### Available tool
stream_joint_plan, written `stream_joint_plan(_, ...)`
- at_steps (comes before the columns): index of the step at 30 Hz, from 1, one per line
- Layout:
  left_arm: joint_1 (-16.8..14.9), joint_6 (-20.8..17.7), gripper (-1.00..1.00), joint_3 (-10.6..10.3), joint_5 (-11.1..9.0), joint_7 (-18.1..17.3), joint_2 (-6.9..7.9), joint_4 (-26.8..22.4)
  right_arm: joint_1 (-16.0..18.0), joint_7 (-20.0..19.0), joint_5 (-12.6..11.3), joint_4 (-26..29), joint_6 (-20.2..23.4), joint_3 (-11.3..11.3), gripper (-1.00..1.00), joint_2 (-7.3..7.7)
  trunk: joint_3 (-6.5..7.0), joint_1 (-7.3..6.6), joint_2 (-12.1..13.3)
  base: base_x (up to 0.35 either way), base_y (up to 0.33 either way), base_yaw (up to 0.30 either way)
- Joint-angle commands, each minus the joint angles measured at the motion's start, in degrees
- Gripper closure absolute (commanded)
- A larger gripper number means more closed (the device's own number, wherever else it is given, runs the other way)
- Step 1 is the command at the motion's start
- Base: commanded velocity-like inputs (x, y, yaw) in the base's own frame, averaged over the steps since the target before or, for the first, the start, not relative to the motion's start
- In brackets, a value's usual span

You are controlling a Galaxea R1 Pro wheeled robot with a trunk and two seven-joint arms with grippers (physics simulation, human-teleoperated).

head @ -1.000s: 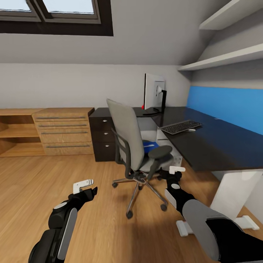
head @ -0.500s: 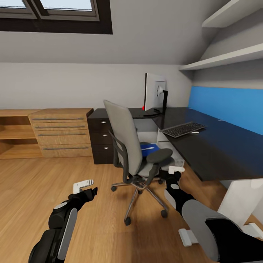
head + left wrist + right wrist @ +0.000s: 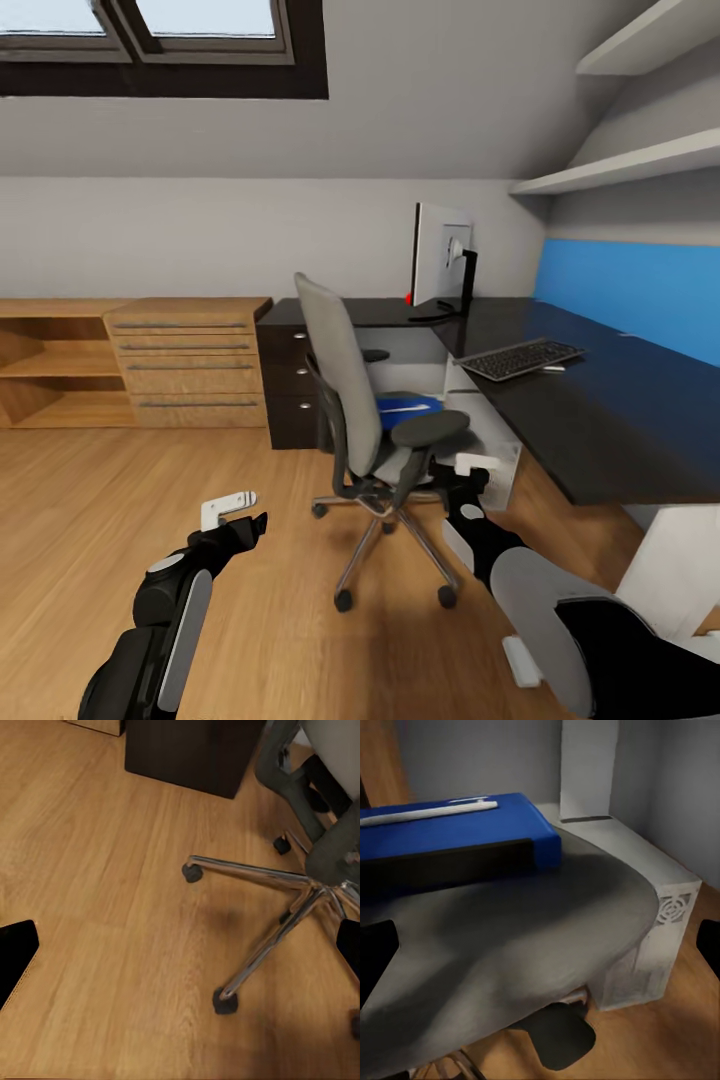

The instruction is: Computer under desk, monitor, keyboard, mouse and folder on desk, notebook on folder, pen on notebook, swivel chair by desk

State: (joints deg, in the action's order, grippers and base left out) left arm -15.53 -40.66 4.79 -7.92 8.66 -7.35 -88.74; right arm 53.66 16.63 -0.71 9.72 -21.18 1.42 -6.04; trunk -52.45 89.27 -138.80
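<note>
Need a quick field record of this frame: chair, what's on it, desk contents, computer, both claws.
swivel chair: on the wood floor beside the desk, backrest toward the robot
on chair seat: blue folder with a white pen lying on top
desk: monitor at the far end, keyboard nearer
computer: white tower on the floor under the desk
left claw: open, empty, over the floor
right claw: open, empty, close to the chair seat
</note>
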Motion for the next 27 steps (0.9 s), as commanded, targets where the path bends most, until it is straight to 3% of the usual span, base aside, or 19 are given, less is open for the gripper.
stream_joint_plan(1,-0.04,-0.24,-1.0,0.05,-0.6,0.4,-0.04,-0.05,0.04,0.24,-0.08,-0.05,-0.16,0.17,-1.0,-0.03,0.0,-0.01,-0.02,0.0,0.0,0.217)
stream_joint_plan(15,-0.03,-0.3,-1.0,-0.02,-0.6,0.4,0.05,-0.03,0.04,0.33,0.09,-0.14,-0.06,0.22,-1.0,-1.31,0.05,-0.01,-0.02,0.0,0.0,0.261)
stream_joint_plan(27,-0.04,-0.3,-1.0,0.0,-0.6,0.4,0.05,-0.03,0.04,0.33,0.1,-0.14,0.0,0.17,-1.0,-1.45,-0.5,-0.01,-0.02,0.0,0.0,0.245)
